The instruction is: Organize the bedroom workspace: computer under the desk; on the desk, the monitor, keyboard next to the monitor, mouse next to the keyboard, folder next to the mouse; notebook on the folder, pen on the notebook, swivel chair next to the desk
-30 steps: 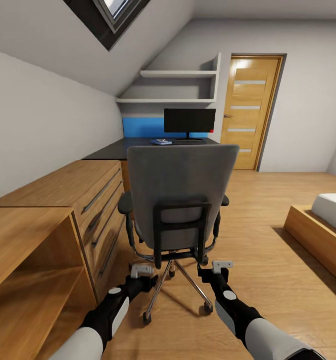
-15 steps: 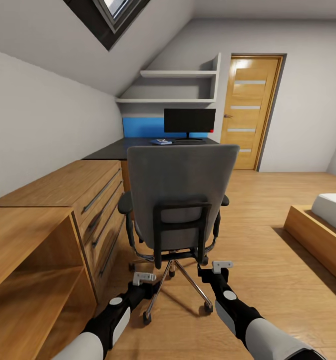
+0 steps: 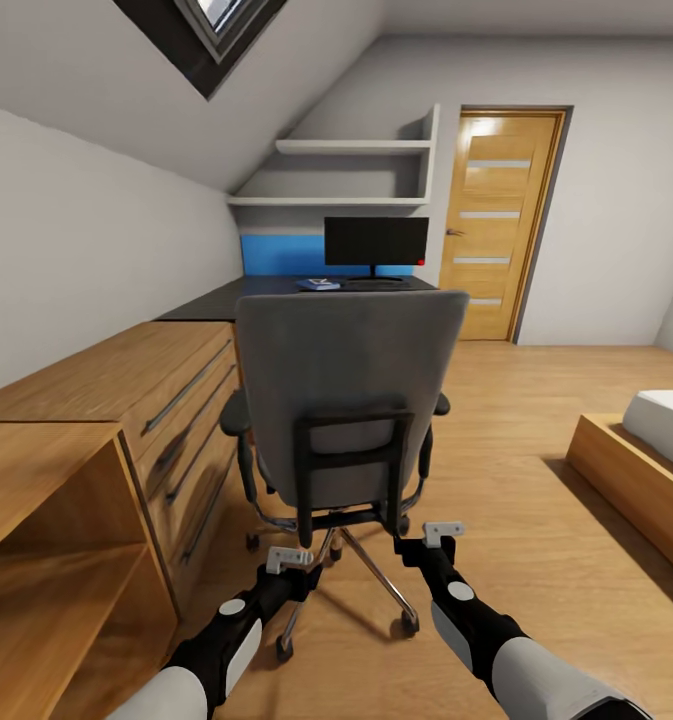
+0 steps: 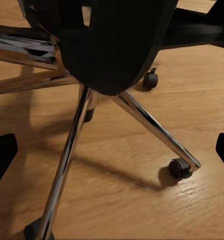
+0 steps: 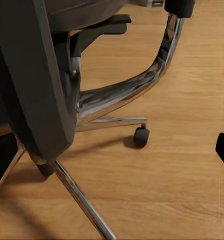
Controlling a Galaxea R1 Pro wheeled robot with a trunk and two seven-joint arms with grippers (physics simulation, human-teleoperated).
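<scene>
Closer now than a second earlier, the swivel chair [image 3: 348,400] loomed larger and a touch further left in the head view, the whole scene having shifted with the camera, while the left claw [image 3: 296,556] had dropped lower and sat under the chair's back near the chrome star base [image 3: 351,560]. Both claws were low over the wooden floor [image 3: 536,520], the left claw at the left of the base and the right claw [image 3: 444,530] just off its right side, neither one touching the chair. Each claw was spread wide with nothing between its fingers; in the left wrist view the dark fingertips [image 4: 3,157] sat at the far edges with a chrome leg [image 4: 156,131] and a black caster [image 4: 180,168] between them, and in the right wrist view another caster [image 5: 140,136] stood on the floor beyond the chair's black back frame [image 5: 37,90]. Far ahead, the counter [image 3: 276,292] carried the monitor [image 3: 376,241] upright, the keyboard [image 3: 374,284] just in front of it, and a blue folder [image 3: 319,285] to its left. A wooden drawer cabinet [image 3: 126,400] ran along the left wall, and a door [image 3: 496,220] stood shut at the far right.
</scene>
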